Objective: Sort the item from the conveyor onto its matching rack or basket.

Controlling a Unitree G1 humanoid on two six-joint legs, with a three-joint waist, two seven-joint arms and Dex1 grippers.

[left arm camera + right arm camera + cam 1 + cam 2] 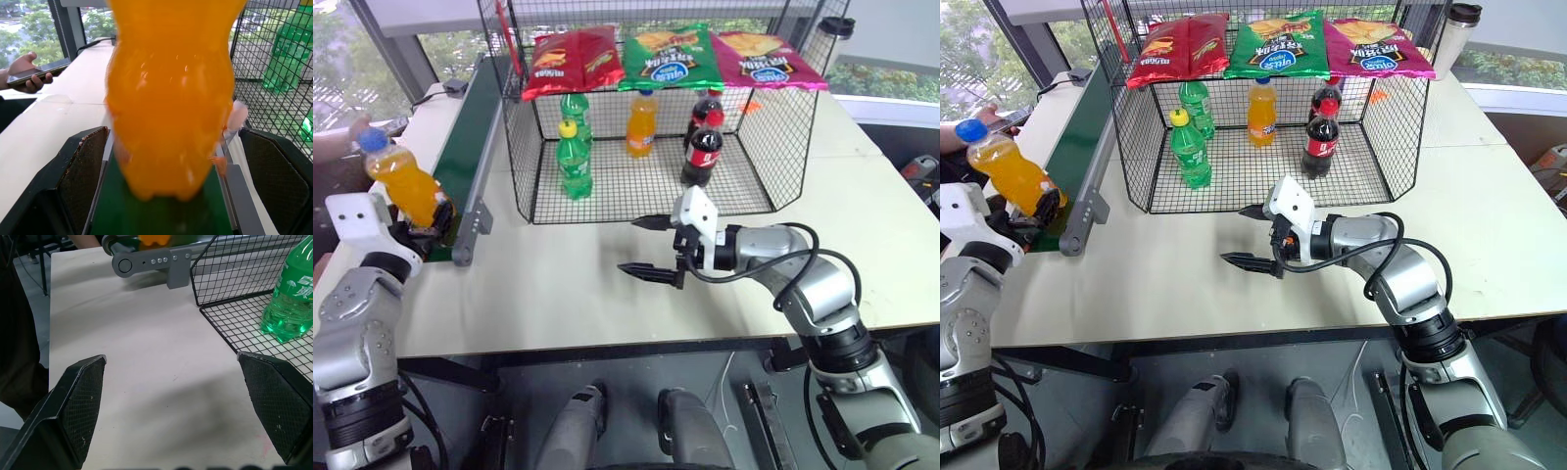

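While the clear orange-soda bottle [399, 178] stood on the dark green conveyor belt [470, 127], ungrasped between the left gripper's [161, 161] spread fingers, the right gripper [646, 247] also gaped; the black wire-mesh cage [759, 147] awaited it.

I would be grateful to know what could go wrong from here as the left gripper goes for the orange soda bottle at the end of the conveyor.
1. The orange soda bottle stands at the conveyor end, between the open left gripper fingers; an uneven close could tip it off.
2. The wire cage wall stands beside the belt; a swing could clip it.
3. Green bottles inside could be knocked over.
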